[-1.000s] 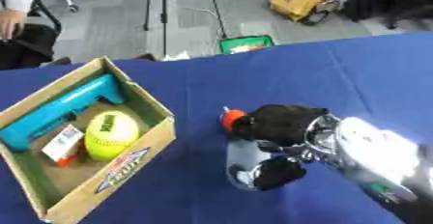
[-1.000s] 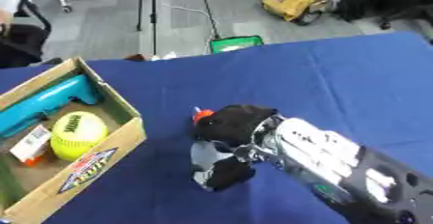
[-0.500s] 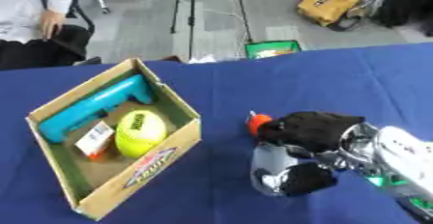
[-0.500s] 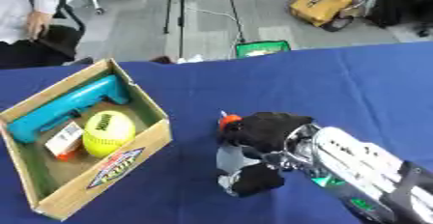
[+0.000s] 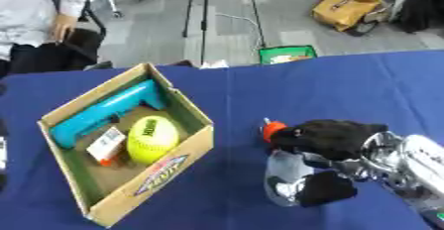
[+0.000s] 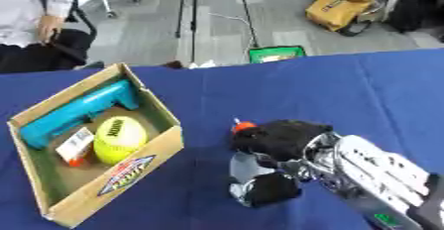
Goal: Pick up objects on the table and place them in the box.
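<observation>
My right hand [image 5: 334,137] comes in from the lower right and is shut on a clear, silvery bottle [image 5: 283,178] with an orange cap [image 5: 272,127]. Fingers curl over its top and the thumb [image 5: 326,189] presses its lower side. The bottle is low over the blue table [image 5: 347,90]; I cannot tell whether it touches. The open cardboard box [image 5: 196,147] stands to the left of the hand. It holds a teal tube-shaped object [image 5: 104,112], a yellow ball [image 5: 152,139] and a small white and orange carton [image 5: 106,144]. My left hand just shows at the far left edge of the left eye view.
The table's far edge runs across the upper part of the view. Beyond it on the floor are a green item [image 5: 288,54], a yellow bag [image 5: 349,7] and stand legs. A person [image 5: 34,16] sits at the far left, away from the objects.
The whole picture has shifted, so the camera moved. My right hand stays curled on the bottle beside the box, with no clear move of its own.
</observation>
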Robot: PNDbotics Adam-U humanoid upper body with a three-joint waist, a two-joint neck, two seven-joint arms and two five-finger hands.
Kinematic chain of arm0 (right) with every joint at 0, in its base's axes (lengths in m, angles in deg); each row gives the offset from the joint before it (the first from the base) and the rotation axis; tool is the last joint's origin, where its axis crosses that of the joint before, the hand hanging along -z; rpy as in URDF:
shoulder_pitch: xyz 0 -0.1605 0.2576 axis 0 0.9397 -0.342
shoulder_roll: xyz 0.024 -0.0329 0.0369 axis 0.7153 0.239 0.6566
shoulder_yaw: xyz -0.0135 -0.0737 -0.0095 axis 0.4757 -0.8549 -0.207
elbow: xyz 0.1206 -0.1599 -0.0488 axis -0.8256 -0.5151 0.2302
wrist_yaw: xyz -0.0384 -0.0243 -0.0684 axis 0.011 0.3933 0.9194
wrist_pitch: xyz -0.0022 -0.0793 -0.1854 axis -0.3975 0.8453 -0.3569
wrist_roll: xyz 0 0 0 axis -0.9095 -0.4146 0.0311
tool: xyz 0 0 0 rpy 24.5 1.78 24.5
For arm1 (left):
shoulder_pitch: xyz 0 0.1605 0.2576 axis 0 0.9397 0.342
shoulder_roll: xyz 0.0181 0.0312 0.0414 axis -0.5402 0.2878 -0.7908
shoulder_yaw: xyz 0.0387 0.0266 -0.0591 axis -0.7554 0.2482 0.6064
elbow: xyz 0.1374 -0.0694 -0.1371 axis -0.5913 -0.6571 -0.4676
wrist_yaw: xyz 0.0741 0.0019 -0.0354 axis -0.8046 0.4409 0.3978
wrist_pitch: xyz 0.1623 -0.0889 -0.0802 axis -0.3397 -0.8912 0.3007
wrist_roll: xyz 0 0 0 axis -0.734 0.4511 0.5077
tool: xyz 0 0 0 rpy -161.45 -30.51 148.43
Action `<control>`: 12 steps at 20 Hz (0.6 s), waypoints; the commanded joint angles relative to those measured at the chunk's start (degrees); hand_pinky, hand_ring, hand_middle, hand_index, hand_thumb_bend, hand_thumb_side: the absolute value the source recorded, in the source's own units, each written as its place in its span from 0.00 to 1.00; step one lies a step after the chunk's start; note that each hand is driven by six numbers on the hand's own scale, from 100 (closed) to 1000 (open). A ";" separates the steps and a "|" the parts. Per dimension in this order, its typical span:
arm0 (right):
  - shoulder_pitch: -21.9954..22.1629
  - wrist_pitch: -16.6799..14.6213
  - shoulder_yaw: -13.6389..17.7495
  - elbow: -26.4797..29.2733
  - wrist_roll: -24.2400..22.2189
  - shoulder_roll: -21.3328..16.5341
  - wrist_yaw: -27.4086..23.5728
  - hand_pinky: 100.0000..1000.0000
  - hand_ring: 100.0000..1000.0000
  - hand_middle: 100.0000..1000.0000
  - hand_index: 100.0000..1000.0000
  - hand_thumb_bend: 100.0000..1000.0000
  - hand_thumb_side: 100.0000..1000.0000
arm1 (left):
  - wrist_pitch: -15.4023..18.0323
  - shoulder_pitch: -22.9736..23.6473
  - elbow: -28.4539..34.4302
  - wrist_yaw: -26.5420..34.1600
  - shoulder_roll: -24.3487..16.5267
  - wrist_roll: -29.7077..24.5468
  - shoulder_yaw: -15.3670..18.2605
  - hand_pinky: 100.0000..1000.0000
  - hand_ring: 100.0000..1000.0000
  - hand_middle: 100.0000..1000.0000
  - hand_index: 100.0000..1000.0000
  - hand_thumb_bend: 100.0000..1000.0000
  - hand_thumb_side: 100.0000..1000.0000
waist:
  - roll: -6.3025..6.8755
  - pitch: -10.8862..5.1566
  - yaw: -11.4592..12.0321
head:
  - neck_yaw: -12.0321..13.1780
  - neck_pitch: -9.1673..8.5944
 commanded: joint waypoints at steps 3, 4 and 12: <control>-0.74 0.40 0.79 0.23 -0.35 -1.40 0.26 0.97 0.96 1.00 1.00 0.17 1.00 | 0.05 -0.52 0.85 0.09 -0.95 0.22 0.26 1.00 0.91 0.98 0.84 0.00 0.87 | -0.02 -1.16 -0.03 | -2.82 0.24; -0.75 0.35 0.79 0.18 -0.35 -1.37 0.28 0.97 0.96 0.99 1.00 0.17 1.00 | 0.05 -0.53 0.85 0.09 -0.95 0.23 0.26 1.00 0.91 0.98 0.84 0.00 0.87 | -0.01 -1.20 -0.02 | -3.42 0.35; -0.57 -0.02 0.70 -0.46 -0.35 -1.19 0.80 0.97 0.96 0.93 1.00 0.16 1.00 | 0.09 -0.56 0.85 0.12 -0.90 0.24 0.29 1.00 0.91 0.98 0.84 0.00 0.87 | 0.16 -1.17 0.10 | -5.35 0.25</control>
